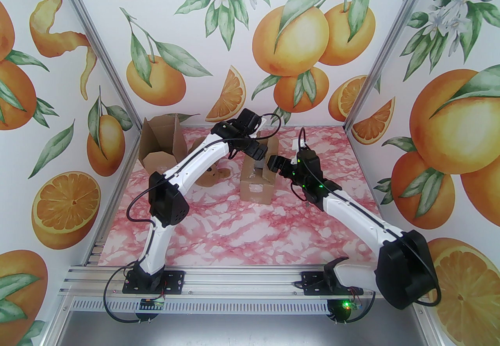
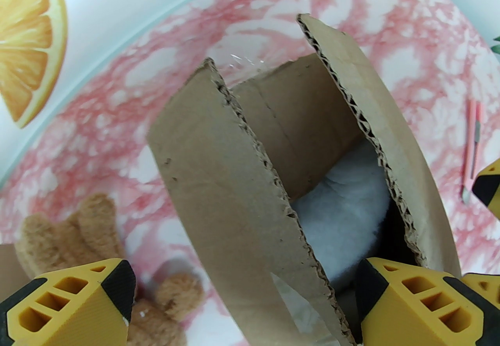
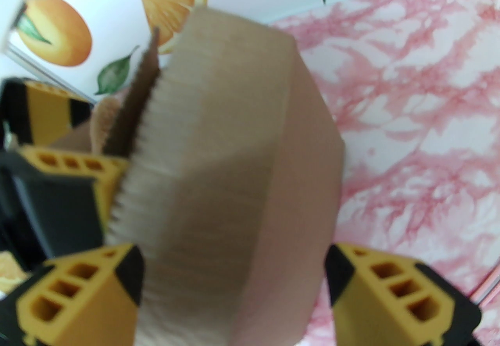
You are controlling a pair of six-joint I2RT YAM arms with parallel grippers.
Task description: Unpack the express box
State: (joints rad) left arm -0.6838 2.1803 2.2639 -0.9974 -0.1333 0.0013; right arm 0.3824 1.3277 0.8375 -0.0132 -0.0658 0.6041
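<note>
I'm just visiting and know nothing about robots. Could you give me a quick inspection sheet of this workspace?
Surface: pink marbled table, looks clean.
Job's things: open express box, white fluffy item inside; brown plush toy lying out beside it.
Clutter: second open box, pink knife.
Grippers: left gripper open, astride a flap; right gripper straddles blurred cardboard, grip unclear.
Cables: black loops along arms, untangled.
Surroundings: orange-print walls.

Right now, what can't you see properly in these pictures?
White fluffy thing, left wrist view: box flaps hide most of it.
Brown plush toy, left wrist view: cut off by the left finger and the bottom edge.
Cardboard flap, right wrist view: blurred.
</note>
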